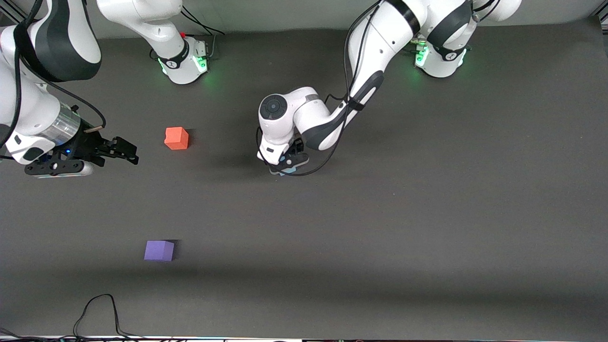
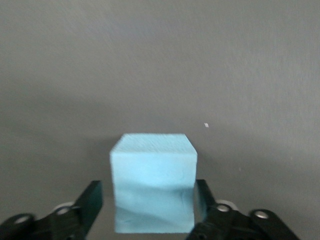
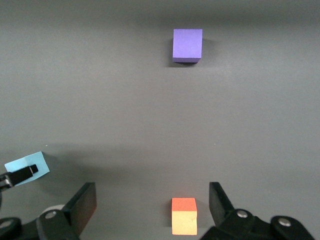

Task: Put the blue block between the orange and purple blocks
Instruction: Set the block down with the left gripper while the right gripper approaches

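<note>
Left claw (image 2: 150,200) straddles blue block (image 2: 153,182) | right claw (image 1: 124,151) open, waiting

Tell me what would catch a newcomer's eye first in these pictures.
Most likely the left hand down at the middle of the table, its fingers on either side of the blue block. Next, the orange block and, nearer the front camera, the purple block, both toward the right arm's end. The right hand waits open near the orange block.
</note>
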`<action>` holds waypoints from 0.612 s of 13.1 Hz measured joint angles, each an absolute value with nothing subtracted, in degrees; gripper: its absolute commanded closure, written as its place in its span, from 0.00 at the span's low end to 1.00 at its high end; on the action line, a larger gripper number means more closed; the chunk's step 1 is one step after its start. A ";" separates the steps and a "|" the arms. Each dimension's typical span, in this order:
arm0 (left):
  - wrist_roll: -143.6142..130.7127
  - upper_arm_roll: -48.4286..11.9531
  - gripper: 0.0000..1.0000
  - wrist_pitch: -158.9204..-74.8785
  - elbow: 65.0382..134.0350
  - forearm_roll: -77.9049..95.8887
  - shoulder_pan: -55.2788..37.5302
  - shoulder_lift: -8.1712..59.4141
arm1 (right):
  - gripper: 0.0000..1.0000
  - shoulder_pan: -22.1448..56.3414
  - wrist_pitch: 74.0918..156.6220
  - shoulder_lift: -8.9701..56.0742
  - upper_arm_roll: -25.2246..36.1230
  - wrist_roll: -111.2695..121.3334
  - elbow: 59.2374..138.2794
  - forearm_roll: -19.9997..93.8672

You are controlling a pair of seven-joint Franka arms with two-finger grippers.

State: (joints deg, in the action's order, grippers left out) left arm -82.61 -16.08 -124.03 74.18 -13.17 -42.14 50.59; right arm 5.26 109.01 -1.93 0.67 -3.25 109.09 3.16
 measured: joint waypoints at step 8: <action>-56.00 -19.78 0.00 -97.21 78.73 -6.31 -14.60 23.51 | 0.00 21.38 115.87 2.40 0.20 -6.23 108.42 3.51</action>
State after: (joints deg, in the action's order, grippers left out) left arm -56.00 -19.78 -97.21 78.73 -6.31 -14.60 23.51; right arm 21.38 115.87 2.40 0.20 -6.23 108.42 3.51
